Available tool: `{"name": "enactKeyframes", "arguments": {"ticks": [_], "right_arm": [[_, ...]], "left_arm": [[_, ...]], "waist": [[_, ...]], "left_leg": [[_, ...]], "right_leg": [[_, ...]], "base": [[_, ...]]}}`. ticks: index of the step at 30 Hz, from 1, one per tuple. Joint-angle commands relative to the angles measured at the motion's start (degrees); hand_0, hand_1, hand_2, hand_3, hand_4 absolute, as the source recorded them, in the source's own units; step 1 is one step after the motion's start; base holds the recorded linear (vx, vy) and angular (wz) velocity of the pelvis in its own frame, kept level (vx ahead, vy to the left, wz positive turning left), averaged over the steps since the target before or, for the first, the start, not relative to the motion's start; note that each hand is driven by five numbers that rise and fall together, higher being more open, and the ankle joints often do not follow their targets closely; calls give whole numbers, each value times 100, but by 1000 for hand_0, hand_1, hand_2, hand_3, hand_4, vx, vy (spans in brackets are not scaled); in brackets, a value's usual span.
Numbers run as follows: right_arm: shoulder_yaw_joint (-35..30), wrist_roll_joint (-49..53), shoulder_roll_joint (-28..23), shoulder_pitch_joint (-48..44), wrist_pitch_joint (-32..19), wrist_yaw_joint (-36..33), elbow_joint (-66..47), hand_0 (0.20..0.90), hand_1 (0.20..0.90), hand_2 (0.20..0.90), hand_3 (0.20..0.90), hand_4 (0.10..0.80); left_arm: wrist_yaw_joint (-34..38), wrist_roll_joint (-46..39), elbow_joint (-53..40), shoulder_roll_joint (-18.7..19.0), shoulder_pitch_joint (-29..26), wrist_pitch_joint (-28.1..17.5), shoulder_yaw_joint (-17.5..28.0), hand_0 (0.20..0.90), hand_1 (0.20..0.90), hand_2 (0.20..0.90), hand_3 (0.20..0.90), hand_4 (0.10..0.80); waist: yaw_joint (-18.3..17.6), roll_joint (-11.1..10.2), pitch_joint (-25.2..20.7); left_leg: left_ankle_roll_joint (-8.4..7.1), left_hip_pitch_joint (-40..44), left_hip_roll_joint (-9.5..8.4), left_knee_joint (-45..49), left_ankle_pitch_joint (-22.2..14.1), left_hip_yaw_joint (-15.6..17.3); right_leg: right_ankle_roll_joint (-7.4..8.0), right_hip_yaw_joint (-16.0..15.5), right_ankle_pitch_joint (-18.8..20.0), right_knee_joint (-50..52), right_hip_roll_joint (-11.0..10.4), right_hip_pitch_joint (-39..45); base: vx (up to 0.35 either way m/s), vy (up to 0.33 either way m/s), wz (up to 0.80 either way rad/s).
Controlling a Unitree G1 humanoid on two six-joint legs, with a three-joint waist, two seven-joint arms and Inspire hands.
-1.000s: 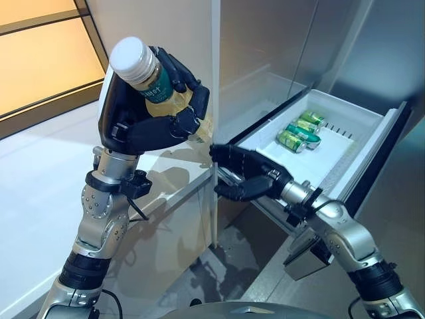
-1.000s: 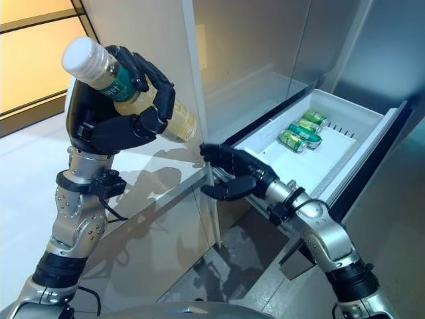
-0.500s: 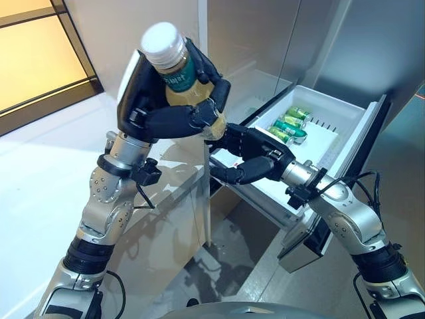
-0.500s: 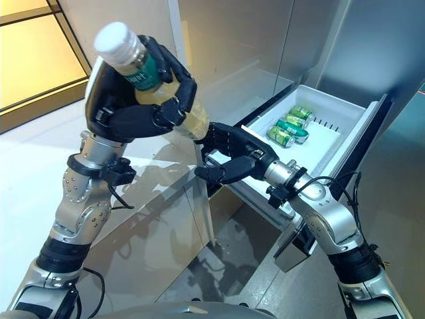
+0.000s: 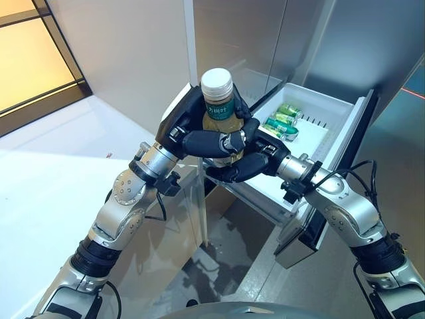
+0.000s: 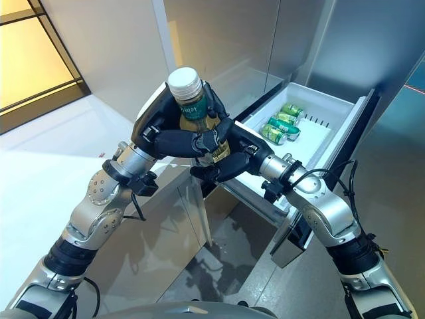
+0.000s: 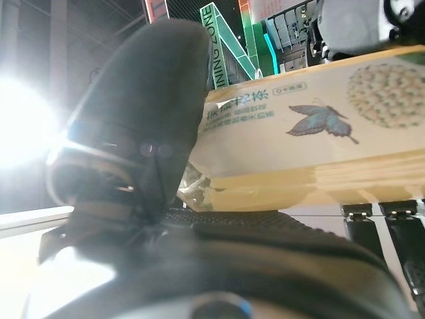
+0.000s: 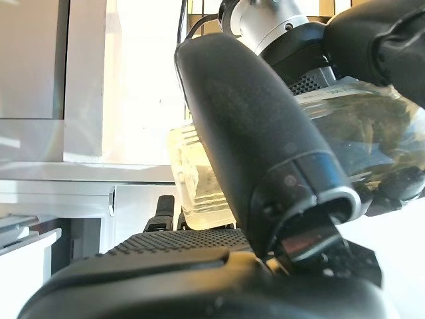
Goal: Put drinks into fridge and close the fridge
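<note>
Bottle [image 5: 219,113] upright, left robot hand gripping it, right hand open against it

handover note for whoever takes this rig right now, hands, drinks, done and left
Left hand: shut on the bottle, held upright by the near corner of the open fridge drawer.
Right hand: under and against the bottle's base, fingers still open, as if about to take it over.
Done: green cans already lie in the drawer.
Left: finish the handover if that is the plan, lay the bottle in the drawer, push the drawer shut.
</note>
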Motion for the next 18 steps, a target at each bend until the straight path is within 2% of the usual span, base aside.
{"name": "enactKeyframes", "arguments": {"ticks": [1, 5, 6, 7, 8, 12, 18], "right_arm": [[-44, 584, 162, -963, -218, -128, -487, 900, 900, 900, 900, 800], [-10, 832, 29, -918, -8, 11, -414, 900, 900, 900, 900, 800], [-8, 841, 26, -918, 11, 11, -410, 733, 733, 733, 705, 605], [32, 884, 19, -911, 89, 26, -365, 535, 535, 535, 475, 375], [52, 853, 39, -878, 108, 27, -354, 300, 300, 300, 200, 100], [64, 938, 134, -811, 161, -83, -298, 300, 300, 300, 200, 100], [51, 1074, 286, -895, -66, -519, -284, 300, 300, 300, 200, 100]], "left_arm": [[223, 243, 65, 77, -1259, -709, 37, 300, 300, 300, 200, 100], [357, 160, 301, 130, -1355, -830, -106, 300, 300, 300, 200, 100], [361, 144, 310, 127, -1358, -849, -111, 300, 300, 300, 200, 100], [400, 86, 339, 89, -1378, -923, -149, 300, 300, 300, 200, 100], [400, 89, 346, 65, -1374, -983, -160, 300, 300, 300, 200, 100], [380, 128, 297, -48, -1398, -1080, -253, 300, 300, 300, 200, 100], [446, -38, 303, -267, -1521, -1263, -454, 300, 300, 300, 200, 100]], "waist": [[-30, -174, -618], [-96, -197, -649], [-97, -197, -650], [-125, -201, -660], [-135, -200, -665], [-179, -202, -650], [-297, -217, -643]], "left_leg": [[156, 62, -181, 8, -437, 179], [153, 49, -177, 8, -432, 229], [153, 48, -177, 8, -431, 231], [153, 43, -173, 8, -427, 252], [152, 39, -167, 8, -431, 259], [155, 79, -148, 8, -484, 297], [165, 97, -125, 8, -498, 400]], "right_leg": [[235, 325, 286, 23, 20, -138], [253, 379, 311, 23, 27, -177], [253, 383, 312, 23, 28, -180], [258, 407, 331, 23, 30, -201], [258, 423, 331, 23, 35, -211], [266, 441, 296, 23, 40, -176], [270, 568, 331, 23, 79, -199]], "base": [[0, 0, 0], [-4, -1, -1], [-17, 0, -11], [-11, 3, -20], [-12, 3, -24], [6, 4, -12], [11, 1, -9]]}}
